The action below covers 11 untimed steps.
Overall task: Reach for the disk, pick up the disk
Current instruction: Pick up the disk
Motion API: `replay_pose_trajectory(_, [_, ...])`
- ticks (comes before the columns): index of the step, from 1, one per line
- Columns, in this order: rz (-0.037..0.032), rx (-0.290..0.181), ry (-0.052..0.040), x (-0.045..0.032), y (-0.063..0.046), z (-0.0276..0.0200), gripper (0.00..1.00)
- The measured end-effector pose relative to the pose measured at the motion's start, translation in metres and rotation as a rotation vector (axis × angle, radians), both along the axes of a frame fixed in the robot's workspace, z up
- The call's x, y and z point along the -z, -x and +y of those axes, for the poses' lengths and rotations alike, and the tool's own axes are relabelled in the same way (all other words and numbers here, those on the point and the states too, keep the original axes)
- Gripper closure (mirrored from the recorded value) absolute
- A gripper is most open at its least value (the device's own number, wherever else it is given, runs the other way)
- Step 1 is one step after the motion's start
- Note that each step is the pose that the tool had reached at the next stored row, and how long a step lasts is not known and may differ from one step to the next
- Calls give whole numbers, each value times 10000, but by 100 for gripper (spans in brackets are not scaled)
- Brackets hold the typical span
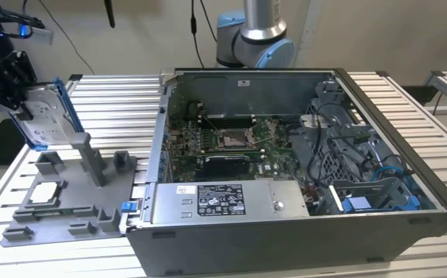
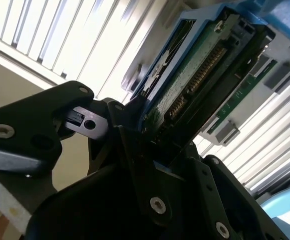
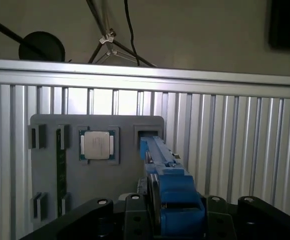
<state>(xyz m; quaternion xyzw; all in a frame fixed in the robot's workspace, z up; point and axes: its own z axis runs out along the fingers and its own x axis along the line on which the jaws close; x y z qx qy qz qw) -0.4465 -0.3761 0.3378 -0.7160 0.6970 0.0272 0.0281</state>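
I see slatted alu bench (image 1: 115,110) w/ two items on it: grey fixture plate (image 1: 77,202) at exterior view's left, open PC case (image 1: 285,243) just beside, to its right.

An open computer case (image 1: 285,243) is lying on the slatted bench (image 1: 123,104), with a green motherboard (image 1: 216,145) and a grey power supply (image 1: 223,200) showing inside. Just beside it, toward the exterior view's left, a grey fixture (image 1: 73,202) is resting on the bench and cradling a small square silver chip (image 1: 44,192) in a recess.
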Motion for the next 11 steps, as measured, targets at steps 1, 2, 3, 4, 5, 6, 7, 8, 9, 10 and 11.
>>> replay_pose_trajectory(1, [0,0,0,-23,0,0,100])
replay_pose_trajectory(2, [1,0,0,-46,0,0,100])
replay_pose_trajectory(3, [0,0,0,-69,0,0,100])
replay_pose_trajectory(4, [-1,0,0,-90,0,0,100])
replay_pose_trajectory(5, [0,0,-1,-115,0,0,100])
replay_pose_trajectory(6, [0,0,0,-137,0,0,100])
replay_pose_trajectory(7, [0,0,0,-162,0,0,100])
replay_pose_trajectory(8, [0,0,0,-186,0,0,100])
replay_pose_trajectory(9, [-1,0,-1,-210,0,0,100])
replay_pose_trajectory(10, [0,0,-1,-234,0,0,100])
replay_pose_trajectory(11, [0,0,0,-260,0,0,100])
